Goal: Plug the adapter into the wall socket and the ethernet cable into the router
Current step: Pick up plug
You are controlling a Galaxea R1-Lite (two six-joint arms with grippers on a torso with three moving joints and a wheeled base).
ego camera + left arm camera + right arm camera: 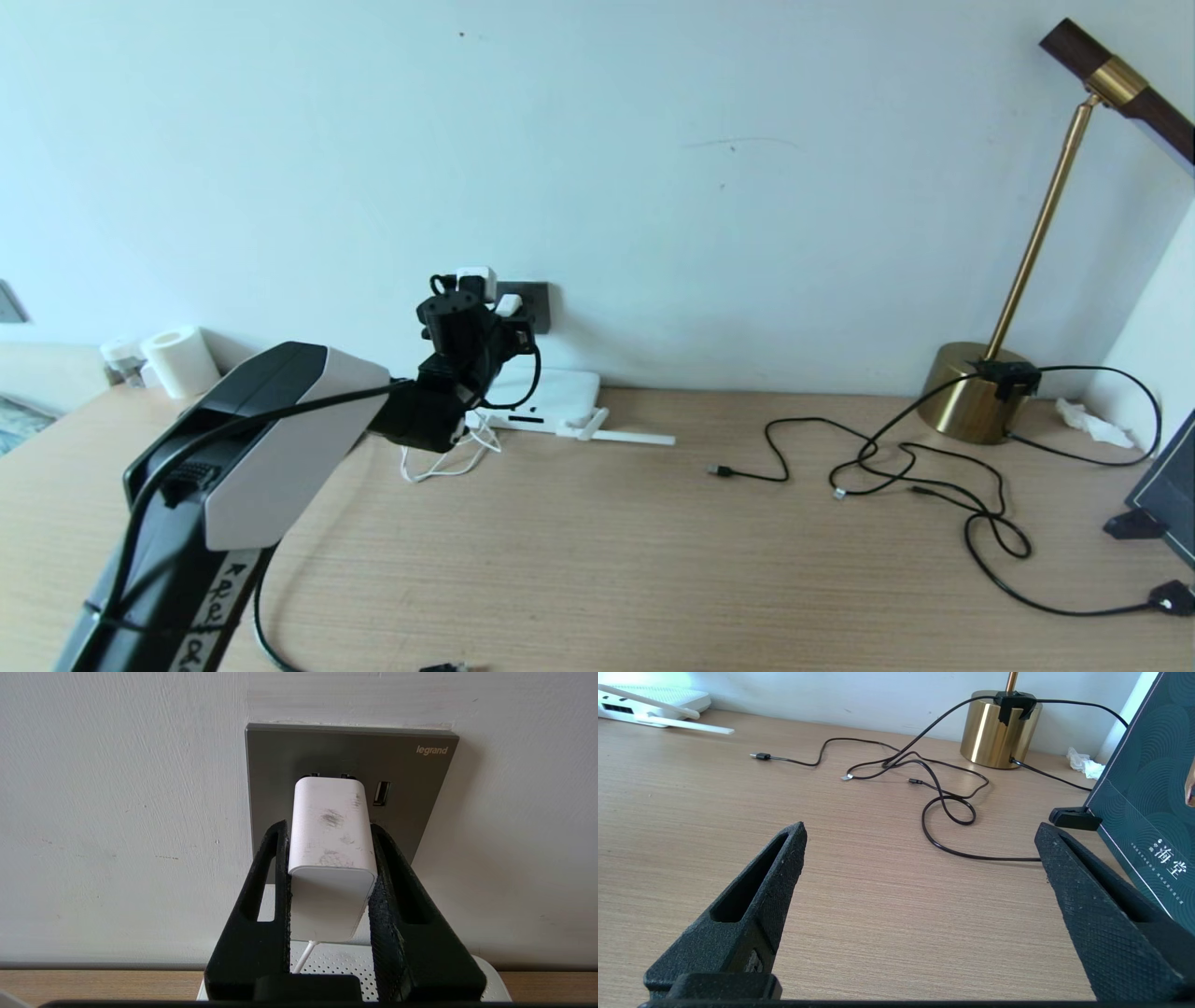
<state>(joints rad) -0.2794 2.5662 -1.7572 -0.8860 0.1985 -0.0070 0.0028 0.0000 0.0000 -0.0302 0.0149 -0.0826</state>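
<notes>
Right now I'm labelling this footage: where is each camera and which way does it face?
Head: high, facing the wall across the desk; the left arm shows.
Left wrist: behind the left pincer, facing the wall socket; fingers clamp the adapter.
Right wrist: low over the desk, facing the lamp base; the open right pincer shows.
Shared: all three catch the router.

The brand "legrand" is printed in pale letters at an upper corner of the dark grey wall socket (411, 793). The Chinese characters "海堂" are printed in white on the dark teal box (1148, 812).
</notes>
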